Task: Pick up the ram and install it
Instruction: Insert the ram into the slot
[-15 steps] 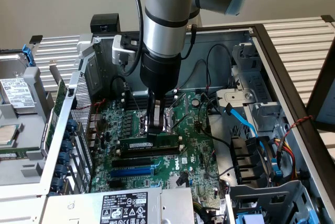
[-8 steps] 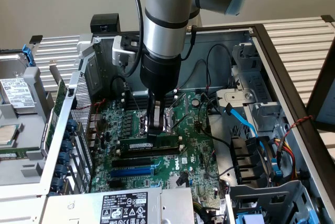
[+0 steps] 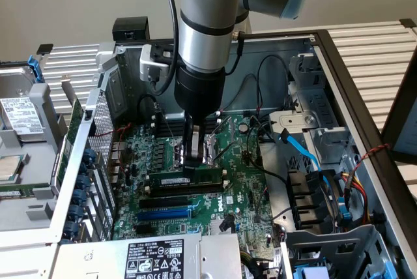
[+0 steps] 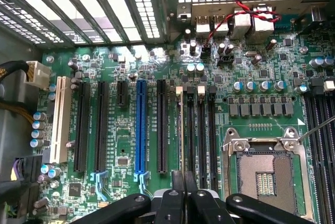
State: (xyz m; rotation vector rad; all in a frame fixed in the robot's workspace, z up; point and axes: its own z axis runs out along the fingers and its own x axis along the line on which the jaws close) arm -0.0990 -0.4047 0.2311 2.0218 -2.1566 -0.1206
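Inside the open computer case (image 3: 329, 64), above the motherboard (image 3: 247, 191), the end effector (image 3: 194, 165) pinches the ram (image 3: 171, 180) upright.

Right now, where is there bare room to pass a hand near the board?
Bare room: the slatted top beyond the case wall on the exterior view's right. Inside, a narrow strip of board between the blue slot and the supply label. Crowded: around the hand on the ram, and the cables beside the board.

The end effector (image 3: 194, 161) pinches the ram (image 3: 173, 180) (white sticker showing) upright at the motherboard (image 3: 242, 195) slots.
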